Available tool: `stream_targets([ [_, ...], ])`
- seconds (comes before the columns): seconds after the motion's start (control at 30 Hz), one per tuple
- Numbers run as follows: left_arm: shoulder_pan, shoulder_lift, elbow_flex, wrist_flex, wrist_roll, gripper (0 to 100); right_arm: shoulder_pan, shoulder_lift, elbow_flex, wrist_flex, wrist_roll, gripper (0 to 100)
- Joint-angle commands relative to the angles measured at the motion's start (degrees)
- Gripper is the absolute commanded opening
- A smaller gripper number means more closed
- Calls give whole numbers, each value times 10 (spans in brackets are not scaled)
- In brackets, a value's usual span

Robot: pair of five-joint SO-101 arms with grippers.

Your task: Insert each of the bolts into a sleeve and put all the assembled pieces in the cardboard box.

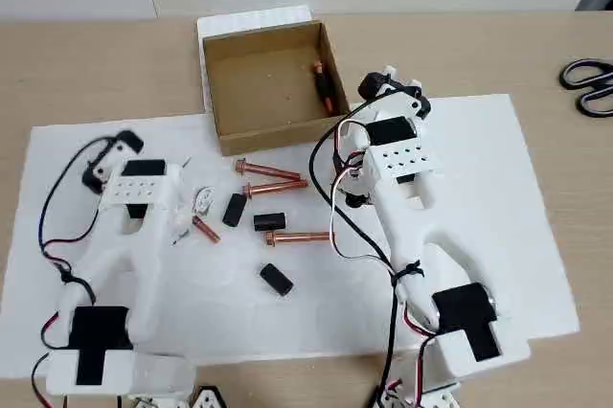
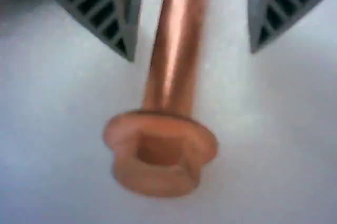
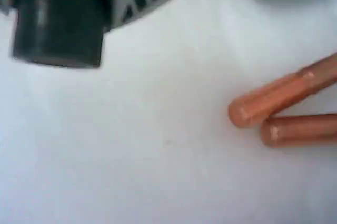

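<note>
The left tool (image 2: 190,48) is released: its two ribbed fingers (image 2: 105,8) stand spread on either side of a copper bolt (image 2: 174,77), apart from the shank, with the flanged head lying out beyond the fingertips on the white sheet (image 1: 479,188). In the high view this bolt (image 1: 205,229) lies just under the left tool (image 1: 192,209). Between the two tools, three black sleeves (image 1: 234,209) (image 1: 270,221) (image 1: 276,279) lie loose on the sheet, along with a third bolt (image 1: 297,237). The right tool (image 1: 347,192) hovers low just beside the plain ends of a pair of bolts (image 1: 273,178), whose rounded tips (image 3: 247,111) lie side by side near it; whether it is clenched or released I cannot tell. Just beyond the right tool stands the cardboard box (image 1: 278,132), and one assembled piece (image 1: 326,87) lies inside by its right-hand wall. Scissors (image 1: 589,82) rest on the counter (image 1: 96,63), well apart from both tools.
</note>
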Motion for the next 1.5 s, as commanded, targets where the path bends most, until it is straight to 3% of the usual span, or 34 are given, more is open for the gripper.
stream_targets([
  [0.0, 2, -2, 6, -14, 0, 137, 2, -37, -33, 4, 4, 3],
  [0.23, 2, -2, 60, -161, 0, 137, 4, -37, -33, 5, 4, 3],
  [0.4, 3, -2, 69, -177, -1, 104, 3, -38, -33, 5, 4, 3],
  [0.5, -4, -8, 64, -136, -8, 2, 4, -38, -33, 5, 4, 3],
  [0.7, -9, -9, 7, -52, -35, 6, 4, -38, -33, 5, 4, 3],
  [0.87, -11, -10, -138, 69, -41, 6, 4, -38, -55, 15, 6, 3],
  [1.0, -13, -10, -335, 172, -105, 6, 4, -37, -136, 42, 42, 3],
  [1.13, -11, -10, -499, 181, -164, 6, 4, -37, -182, -11, 87, 4],
  [1.33, 31, -32, -545, 71, -301, 6, 22, -76, -185, -145, 143, 5],
  [1.47, 88, -120, -525, 17, -343, 6, 23, -150, -178, -197, 180, 5],
])
